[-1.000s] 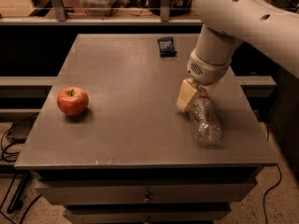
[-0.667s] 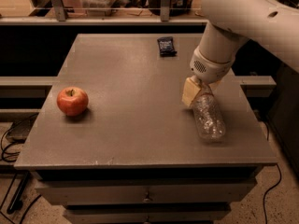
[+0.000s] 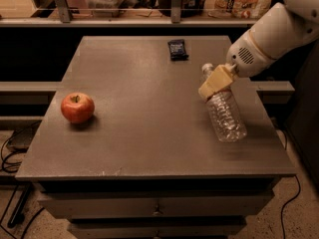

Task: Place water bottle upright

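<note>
The water bottle [image 3: 227, 116] is clear crinkled plastic with a white cap. It is at the right side of the grey table [image 3: 149, 138], tilted, with its cap toward the back and its base low near the table top. My gripper [image 3: 215, 82] has tan fingers [image 3: 219, 78] shut on the bottle near its neck. The white arm reaches in from the upper right. The label band is hidden behind the fingers.
A red apple [image 3: 77, 107] sits at the table's left. A small black packet [image 3: 178, 49] lies at the back middle. A shelf with a metal rail and cluttered items [image 3: 164, 19] runs behind the table. Drawers are below the front edge.
The arm has drawn back toward the upper right. The bottle's neck end has risen with the gripper, so the bottle has gone from lying flat to tilted.
</note>
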Robot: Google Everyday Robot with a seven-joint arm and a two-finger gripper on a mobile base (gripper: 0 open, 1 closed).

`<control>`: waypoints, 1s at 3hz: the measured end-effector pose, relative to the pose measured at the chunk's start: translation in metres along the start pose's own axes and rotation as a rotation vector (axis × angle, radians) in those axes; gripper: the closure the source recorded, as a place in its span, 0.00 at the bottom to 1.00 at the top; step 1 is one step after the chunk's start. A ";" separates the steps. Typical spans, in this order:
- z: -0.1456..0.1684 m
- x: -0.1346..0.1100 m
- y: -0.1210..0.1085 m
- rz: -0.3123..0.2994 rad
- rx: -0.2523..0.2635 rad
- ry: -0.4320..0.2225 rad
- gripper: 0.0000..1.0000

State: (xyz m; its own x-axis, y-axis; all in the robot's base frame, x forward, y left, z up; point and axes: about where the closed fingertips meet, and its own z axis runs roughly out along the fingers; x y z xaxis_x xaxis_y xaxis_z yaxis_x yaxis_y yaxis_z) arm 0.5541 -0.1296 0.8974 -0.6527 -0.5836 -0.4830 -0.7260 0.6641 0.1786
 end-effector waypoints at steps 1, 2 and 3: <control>-0.027 -0.010 0.011 -0.078 -0.124 -0.175 1.00; -0.064 -0.025 0.033 -0.166 -0.227 -0.362 1.00; -0.113 -0.038 0.061 -0.300 -0.254 -0.573 1.00</control>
State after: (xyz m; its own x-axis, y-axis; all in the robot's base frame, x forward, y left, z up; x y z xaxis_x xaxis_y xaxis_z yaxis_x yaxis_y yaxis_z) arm 0.5104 -0.1193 1.0233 -0.2496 -0.3397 -0.9068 -0.9309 0.3421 0.1281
